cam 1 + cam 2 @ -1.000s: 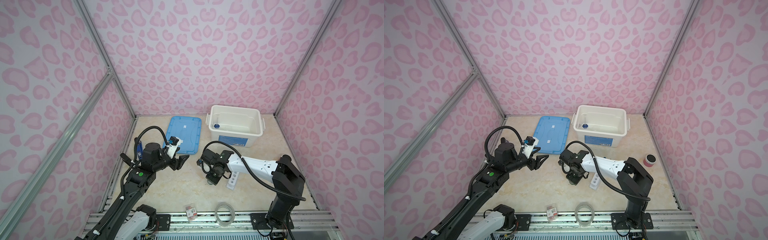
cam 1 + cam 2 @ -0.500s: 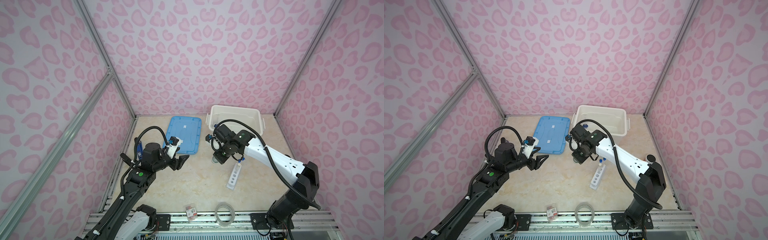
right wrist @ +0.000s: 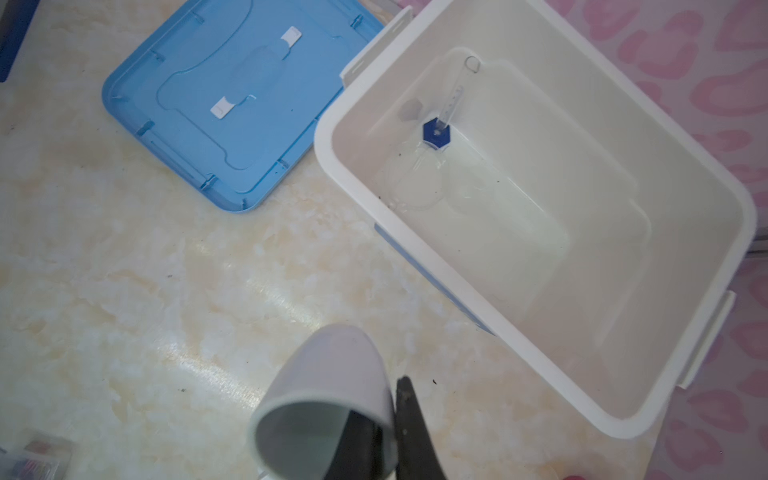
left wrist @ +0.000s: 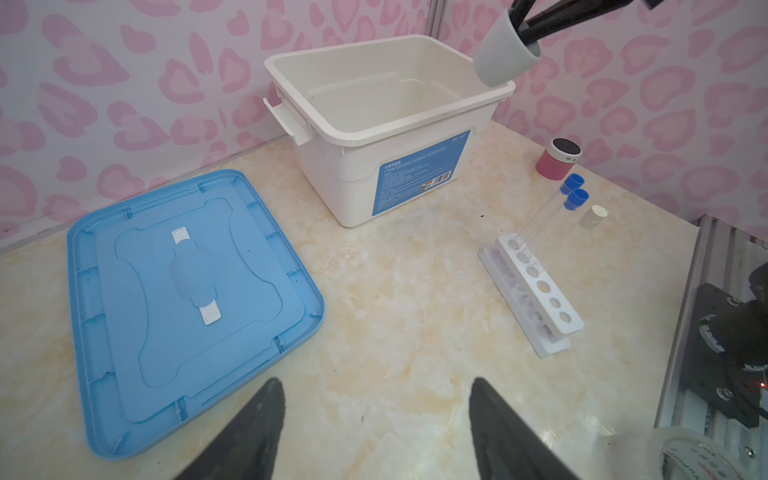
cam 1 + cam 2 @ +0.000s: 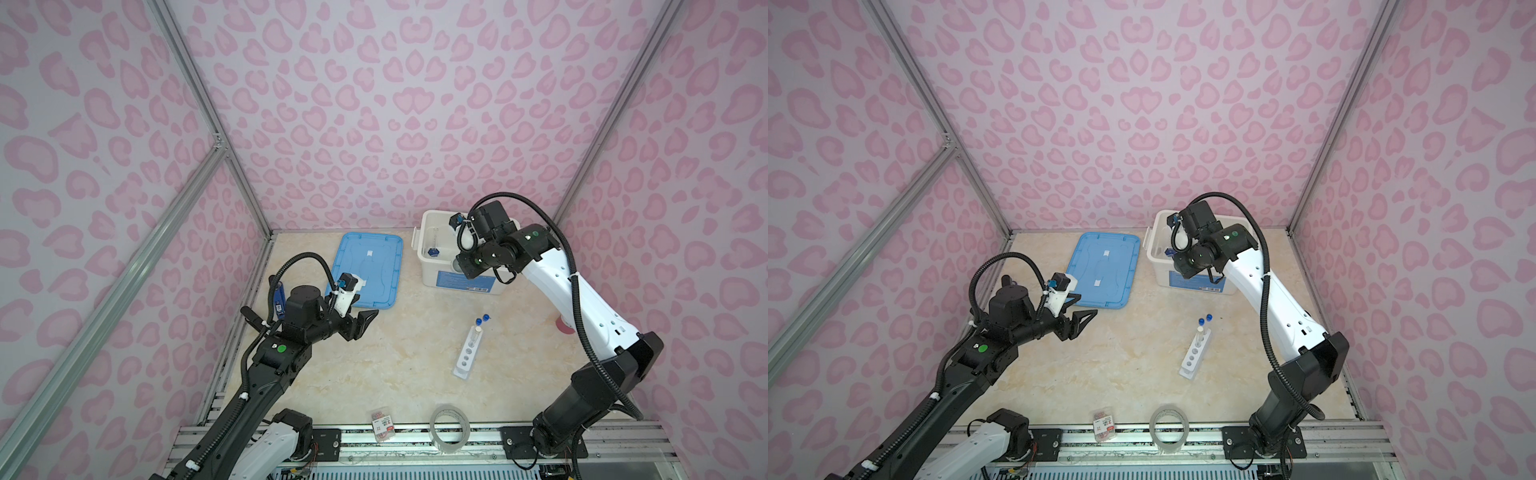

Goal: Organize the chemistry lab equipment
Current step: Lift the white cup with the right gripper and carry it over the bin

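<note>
One small white cup [image 3: 332, 370], smooth, tapered, tilted

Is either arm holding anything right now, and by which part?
The right gripper pinches the small white cup by its rim wall, one finger inside. The left gripper holds nothing.

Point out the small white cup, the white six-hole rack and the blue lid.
small white cup [image 3: 332, 365]: right wrist view, on its outer wall.
white six-hole rack [image 4: 548, 294]: left wrist view, on its top strip between holes.
blue lid [image 5: 368, 274]: in a top view, on its middle panel.
</note>
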